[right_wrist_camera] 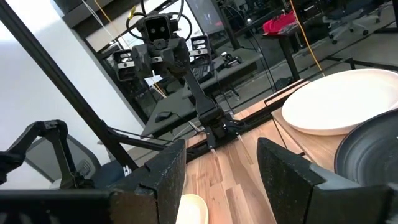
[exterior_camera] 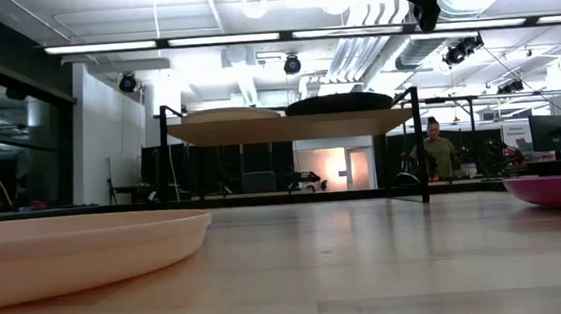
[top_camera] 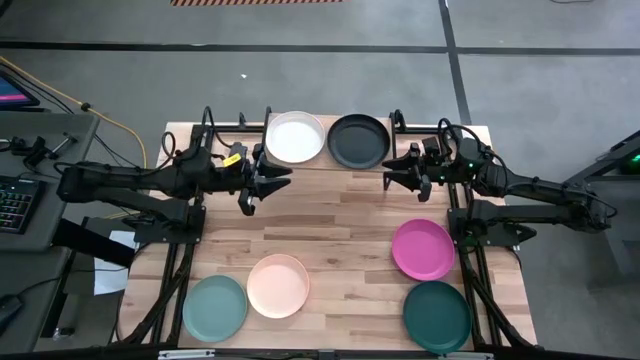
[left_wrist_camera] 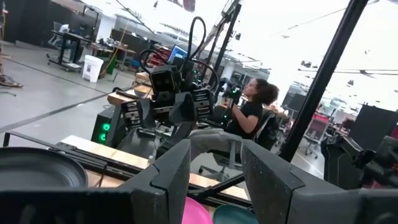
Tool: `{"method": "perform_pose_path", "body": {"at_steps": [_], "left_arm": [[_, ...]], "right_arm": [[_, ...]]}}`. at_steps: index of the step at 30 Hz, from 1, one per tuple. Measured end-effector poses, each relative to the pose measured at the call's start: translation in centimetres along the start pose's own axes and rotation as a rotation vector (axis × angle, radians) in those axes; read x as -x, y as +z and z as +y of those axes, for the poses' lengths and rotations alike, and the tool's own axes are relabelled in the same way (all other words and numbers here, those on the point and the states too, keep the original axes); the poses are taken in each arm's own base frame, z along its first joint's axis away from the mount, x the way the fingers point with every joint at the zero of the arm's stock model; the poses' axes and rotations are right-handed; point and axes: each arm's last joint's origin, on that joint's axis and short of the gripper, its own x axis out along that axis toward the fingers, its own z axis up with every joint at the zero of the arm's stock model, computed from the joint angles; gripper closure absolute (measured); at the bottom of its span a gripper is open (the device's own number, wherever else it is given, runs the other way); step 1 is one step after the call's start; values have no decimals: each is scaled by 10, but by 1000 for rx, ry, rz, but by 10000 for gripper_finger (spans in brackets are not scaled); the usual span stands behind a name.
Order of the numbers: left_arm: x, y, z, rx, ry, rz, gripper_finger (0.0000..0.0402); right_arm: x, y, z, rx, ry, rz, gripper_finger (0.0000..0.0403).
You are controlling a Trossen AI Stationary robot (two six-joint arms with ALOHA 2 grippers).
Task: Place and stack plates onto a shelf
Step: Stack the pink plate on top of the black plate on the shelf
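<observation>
The shelf [top_camera: 327, 163] stands at the table's far edge with the white plate [top_camera: 295, 137] and the black plate [top_camera: 358, 141] lying side by side on its board. On the table lie the magenta plate [top_camera: 421, 249] and dark teal plate [top_camera: 437, 315] at the near right, the peach plate [top_camera: 278, 285] and pale blue-green plate [top_camera: 215, 308] at the near left. My left gripper [top_camera: 282, 178] hovers open just left of the shelf's front, empty. My right gripper [top_camera: 388, 172] hovers open just right of it, empty.
The shelf's thin black legs [exterior_camera: 420, 146] stand at the board's corners. Bare tabletop [top_camera: 330, 225] stretches between the shelf and the four near plates. A person [exterior_camera: 439, 152] stands in the room beyond the table, and another sits behind it [left_wrist_camera: 254, 106].
</observation>
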Motion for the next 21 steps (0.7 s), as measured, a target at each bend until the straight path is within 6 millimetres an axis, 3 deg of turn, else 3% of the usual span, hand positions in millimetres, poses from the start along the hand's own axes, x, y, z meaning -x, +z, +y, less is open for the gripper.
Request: {"method": "perform_pose_path", "body": {"at_steps": [9, 13, 18, 21], "left_arm": [[0, -1, 0, 0, 8, 7, 271], [0, -1, 0, 0, 8, 7, 271], [0, -1, 0, 2, 8, 7, 271], [0, -1, 1, 2, 8, 8, 271]], "right_arm": [[-1, -5, 3, -270, 51, 71, 222], [0, -23, 13, -404, 27, 334, 222], [7, -56, 29, -507, -158, 760, 222], [5, -74, 39, -536, -258, 879, 222]]}}
